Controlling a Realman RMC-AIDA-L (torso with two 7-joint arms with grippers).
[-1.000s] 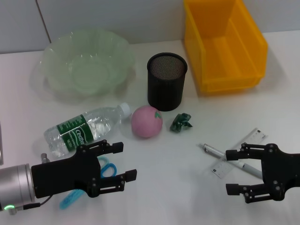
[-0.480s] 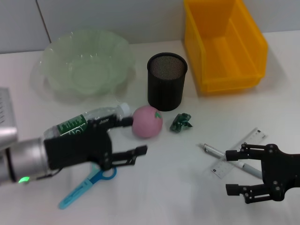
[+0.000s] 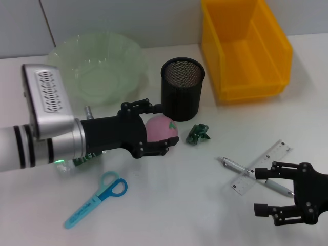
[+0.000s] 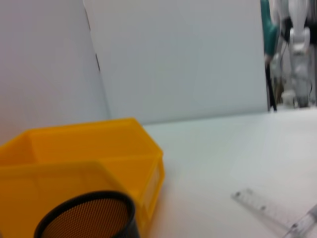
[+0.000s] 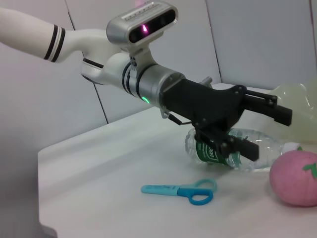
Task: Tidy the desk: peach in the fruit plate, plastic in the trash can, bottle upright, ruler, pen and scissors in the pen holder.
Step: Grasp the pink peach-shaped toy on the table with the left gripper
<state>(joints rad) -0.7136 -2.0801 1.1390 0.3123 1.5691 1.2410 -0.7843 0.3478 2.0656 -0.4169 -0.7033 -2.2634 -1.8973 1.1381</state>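
Observation:
The pink peach [image 3: 166,129] lies in front of the black mesh pen holder [image 3: 183,88]. My left gripper [image 3: 163,123] is open at the peach, one finger on each side of it, not touching. My left arm hides most of the lying bottle [image 5: 267,143]. The blue scissors [image 3: 97,199] lie near the front left. A green plastic scrap [image 3: 199,133] sits right of the peach. The clear ruler [image 3: 262,164] and the pen [image 3: 252,174] lie crossed at the right. Just in front of them my right gripper [image 3: 257,191] hangs open and holds nothing. The green fruit plate [image 3: 97,72] stands at the back left.
A yellow bin [image 3: 246,48] stands at the back right, close to the pen holder. In the left wrist view the bin [image 4: 74,158], the pen holder's rim [image 4: 89,210] and the ruler [image 4: 262,208] show. A wall runs behind the table.
My left arm has swung from above the scissors and bottle to the back and right to the peach, which uncovered the scissors. My right gripper has shifted slightly to the front and right.

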